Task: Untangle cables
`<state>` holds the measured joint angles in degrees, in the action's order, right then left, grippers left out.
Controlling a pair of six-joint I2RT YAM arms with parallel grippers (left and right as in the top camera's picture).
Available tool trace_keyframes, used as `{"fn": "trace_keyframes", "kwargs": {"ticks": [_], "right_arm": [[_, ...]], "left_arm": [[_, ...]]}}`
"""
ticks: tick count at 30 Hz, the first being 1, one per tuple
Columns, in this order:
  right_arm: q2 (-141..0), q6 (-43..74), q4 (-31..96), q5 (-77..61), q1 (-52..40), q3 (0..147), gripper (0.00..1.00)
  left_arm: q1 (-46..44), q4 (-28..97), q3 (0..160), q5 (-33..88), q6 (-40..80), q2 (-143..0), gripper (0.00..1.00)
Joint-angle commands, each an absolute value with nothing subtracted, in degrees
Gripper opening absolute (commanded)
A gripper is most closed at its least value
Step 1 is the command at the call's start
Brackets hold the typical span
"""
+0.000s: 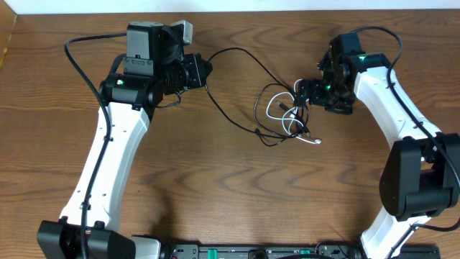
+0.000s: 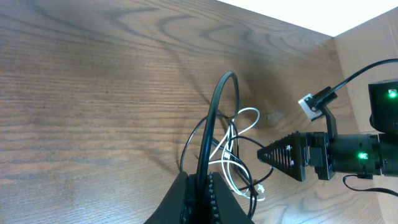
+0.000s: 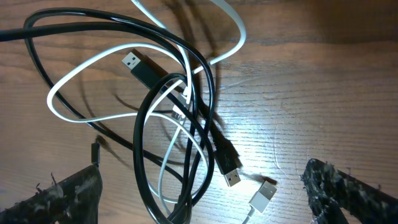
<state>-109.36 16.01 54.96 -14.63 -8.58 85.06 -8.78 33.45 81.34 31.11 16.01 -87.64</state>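
A tangle of two black cables and one white cable lies mid-table. My left gripper is shut on a black cable that arcs from its jaws to the tangle; the left wrist view shows this cable clamped between the fingers. My right gripper is open at the tangle's right side. In the right wrist view its open fingers straddle the looped black cords, a black USB plug and the white cable's plug.
Another stretch of black cable runs from below the left gripper to the tangle's lower left. The right gripper shows in the left wrist view beside the tangle. Thick arm wires loop behind both arms.
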Motion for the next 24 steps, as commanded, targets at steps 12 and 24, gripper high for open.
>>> {"fn": "trace_keyframes", "kwargs": {"ticks": [12,24], "right_arm": [[-109.73,15.57,54.85,-14.96,-8.73,84.97,0.99],[-109.73,15.59,54.85,-14.96,-8.73,84.97,0.99]], "left_arm": [[-8.6,33.8,81.45,27.79,14.85,-86.48,0.07],[-8.58,33.34,81.45,27.77,14.85,-86.48,0.08]]}}
